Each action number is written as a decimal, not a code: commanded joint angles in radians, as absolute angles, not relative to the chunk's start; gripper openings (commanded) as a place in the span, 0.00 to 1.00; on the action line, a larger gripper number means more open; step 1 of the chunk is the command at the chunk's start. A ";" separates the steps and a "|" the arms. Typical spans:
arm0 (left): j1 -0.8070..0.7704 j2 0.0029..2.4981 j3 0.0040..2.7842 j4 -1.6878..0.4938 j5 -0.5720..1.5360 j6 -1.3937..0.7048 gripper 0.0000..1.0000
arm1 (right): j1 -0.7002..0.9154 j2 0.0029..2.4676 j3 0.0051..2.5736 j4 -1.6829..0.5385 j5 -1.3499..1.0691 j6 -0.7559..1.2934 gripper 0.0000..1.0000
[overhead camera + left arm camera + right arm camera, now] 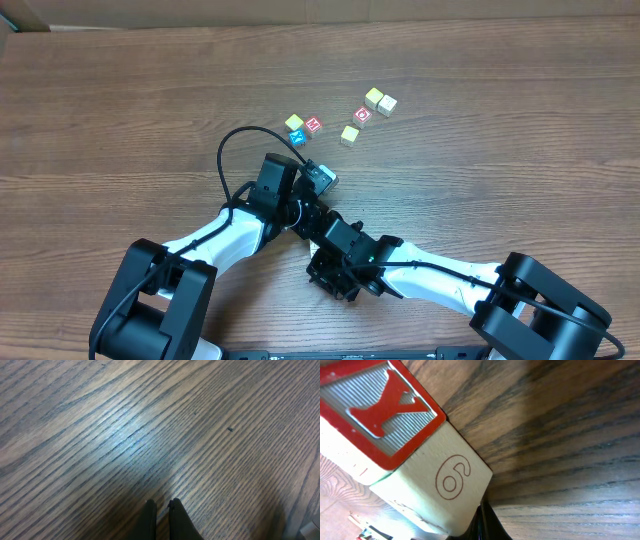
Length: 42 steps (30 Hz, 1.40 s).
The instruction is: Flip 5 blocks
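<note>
Underneath everything lies a broad brown wood-grain table (pixel 120 100). Over its near edge two white-and-black robot arms fold inward and cross, the left arm (pixel 225 240) coming from the near left and the right arm (pixel 440 280) from the near right. Their black wrists overlap at the middle, so neither claw can be picked out from overhead.

Seen by its own wrist camera, the left gripper (pixel 161 506) hangs just over bare table. Its two dark fingertips are drawn together with only a sliver between them, and they hold nothing. The right gripper (pixel 487 522) shows only as a dark tip at the bottom edge of its view. Its jaws are closed.

Right beside that tip are two pale wooden cubes against each other, one with a red raised-letter face and the other with an outlined "6" (pixel 415 460). I cannot tell whether the tip touches them, and the overhead view does not show where these cubes lie.

Beyond the arms, seven smaller cubes lie in a loose row:
- On the left sit a yellow-faced cube (pixel 295 122), a red-lettered cube (pixel 313 124) just beside it, and a blue-faced cube (pixel 297 137) nearer the arms.
- In the middle are a pale yellow-green cube (pixel 350 134) and a red-ringed cube (pixel 363 114).
- Farthest right, a lime-faced cube (pixel 373 97) touches a plain pale cube (pixel 387 104).
</note>
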<state>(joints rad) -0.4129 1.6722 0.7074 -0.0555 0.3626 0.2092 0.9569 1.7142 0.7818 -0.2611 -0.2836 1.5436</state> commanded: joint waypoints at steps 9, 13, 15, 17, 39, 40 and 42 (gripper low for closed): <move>-0.432 1.700 0.685 -0.073 0.356 0.194 0.04 | 0.943 1.729 0.786 -0.293 -0.234 1.551 0.04; -0.432 1.700 0.685 -0.073 0.356 0.194 0.05 | 0.943 1.728 0.786 -0.297 -0.240 1.567 0.04; -0.432 1.700 0.685 -0.074 0.356 0.194 0.04 | 0.943 1.728 0.786 -0.298 -0.241 1.568 0.04; -0.432 1.700 0.685 -0.074 0.356 0.194 0.04 | 0.943 1.729 0.786 -0.298 -0.241 1.568 0.04; -0.432 1.700 0.685 -0.074 0.356 0.195 0.04 | 0.974 1.728 0.786 -0.297 -0.234 1.572 0.04; -0.432 1.700 0.685 -0.074 0.356 0.195 0.04 | 0.979 1.728 0.786 -0.297 -0.229 1.575 0.04; -0.432 1.700 0.685 -0.074 0.356 0.194 0.04 | 0.987 1.728 0.786 -0.297 -0.225 1.580 0.04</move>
